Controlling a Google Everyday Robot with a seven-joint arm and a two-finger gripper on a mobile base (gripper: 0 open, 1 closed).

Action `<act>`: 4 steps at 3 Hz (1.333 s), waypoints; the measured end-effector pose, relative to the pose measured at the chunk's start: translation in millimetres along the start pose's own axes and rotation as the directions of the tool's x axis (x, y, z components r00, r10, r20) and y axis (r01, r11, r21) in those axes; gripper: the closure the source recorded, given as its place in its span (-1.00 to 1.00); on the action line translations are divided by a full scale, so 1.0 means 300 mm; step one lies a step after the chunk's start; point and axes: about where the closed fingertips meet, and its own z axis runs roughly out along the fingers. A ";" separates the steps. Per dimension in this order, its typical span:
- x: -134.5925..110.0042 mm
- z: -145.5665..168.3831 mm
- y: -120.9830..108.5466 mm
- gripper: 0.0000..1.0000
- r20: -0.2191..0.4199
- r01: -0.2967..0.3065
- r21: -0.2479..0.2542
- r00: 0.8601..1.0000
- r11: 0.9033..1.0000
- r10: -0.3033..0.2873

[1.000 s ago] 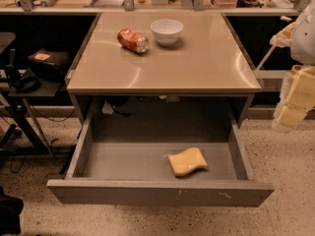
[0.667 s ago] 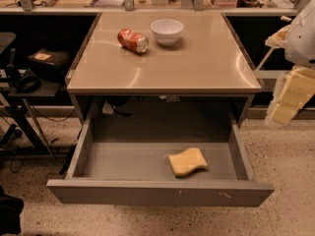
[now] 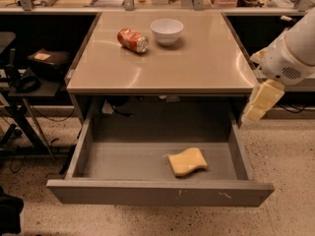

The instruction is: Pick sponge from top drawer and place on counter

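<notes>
**Mia:** Where is the sponge (image 3: 187, 162)?

**Ben:** It lies flat on the smooth grey floor of the top drawer (image 3: 157, 193), near the front and a bit to the right. It is soft and yellow, with a wavy edge. The drawer is pulled out wide. It is shallow, and its grey front has small scuffs.

**Mia:** And the end effector (image 3: 257, 107)?

**Ben:** It hangs in the air on the right, just past the corner of the tabletop (image 3: 197, 63), higher than the drawer's right wall. It is pale yellow and blocky, under a round white arm. It holds nothing. Its fingers are wide apart.

**Mia:** What is on top?

**Ben:** The tabletop is tan and shiny. A red soda can (image 3: 133, 40) lies on its side there, next to a round white bowl (image 3: 167, 31). The floor (image 3: 290, 151) is speckled.
</notes>
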 end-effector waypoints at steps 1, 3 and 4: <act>0.065 0.139 -0.023 -1.00 0.001 -0.043 0.014 0.999 0.999 0.043; 0.127 0.339 0.232 -1.00 0.007 -0.112 -0.029 0.994 0.993 0.112; 0.068 0.488 0.398 -1.00 -0.001 -0.091 -0.113 0.996 0.989 0.092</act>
